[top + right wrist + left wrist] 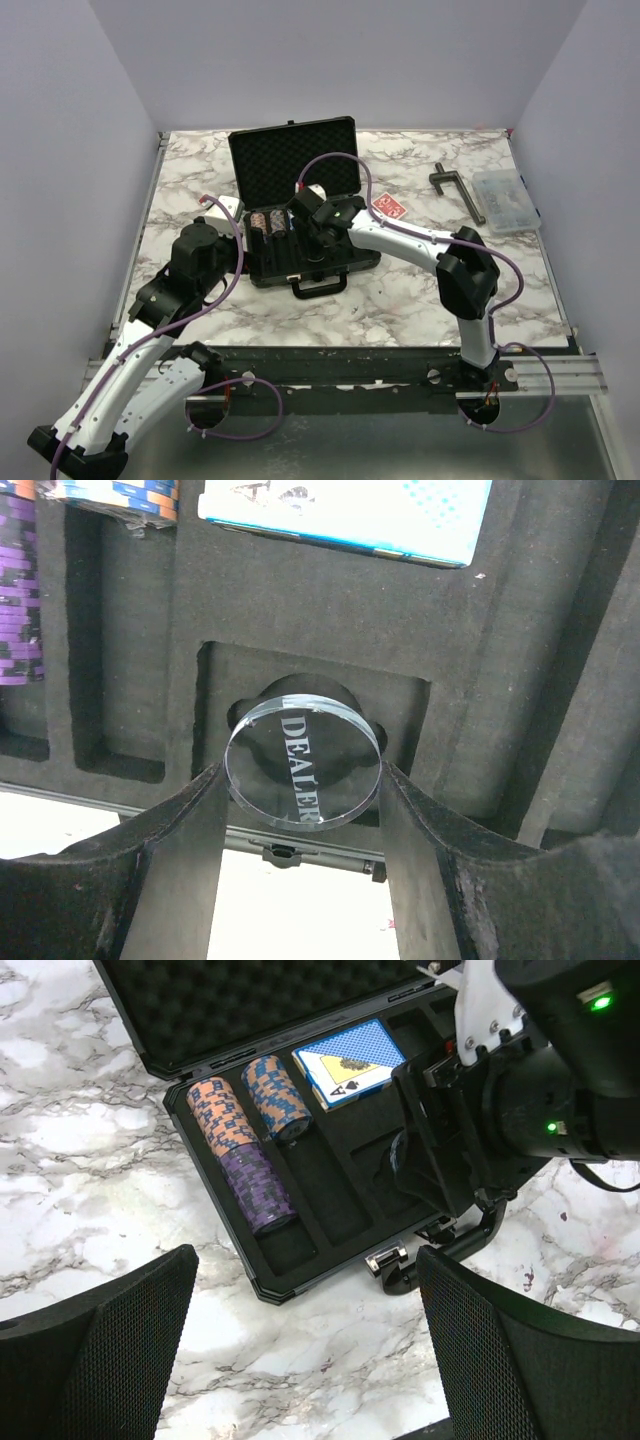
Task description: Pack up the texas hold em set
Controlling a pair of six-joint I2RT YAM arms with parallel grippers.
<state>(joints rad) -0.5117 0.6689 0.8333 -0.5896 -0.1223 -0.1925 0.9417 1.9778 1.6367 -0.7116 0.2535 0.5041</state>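
**Q:** Fig. layout: where's the case (pixel 300 215)?
**A:** Approx. ctr of the bench (pixel 400 300), a bit toward the L edge. Lid (pixel 295 155) stands open toward the far edge; handle (pixel 318 286) faces the near edge.

**Q:** What's in the tray?
**A:** Three chip stacks lie on their sides in the slots: orange-blue stack (pixel 222 1115), blue-orange stack (pixel 278 1097) beside it, and purple stack (pixel 258 1188) just nearer the handle. Blue deck (pixel 348 1060) lies flat in a pocket next to them, on the lid side.

**Q:** R jaws?
**A:** Part-closed on a clear dealer disc (pixel 303 763) marked "DEALER", gripped on edge btwn both fingers (pixel 180 840), over a round recess in the foam. Whether it touches the foam: can't tell.

**Q:** L jaws?
**A:** Wide apart, holding nothing, over bare bench by the case's near L corner.

**Q:** Outside the case?
**A:** Red deck (pixel 388 207) lies on the bench just R of the lid. T-shaped tool (pixel 460 195) and clear box (pixel 505 200) lie toward the far R corner, well apart from the case.
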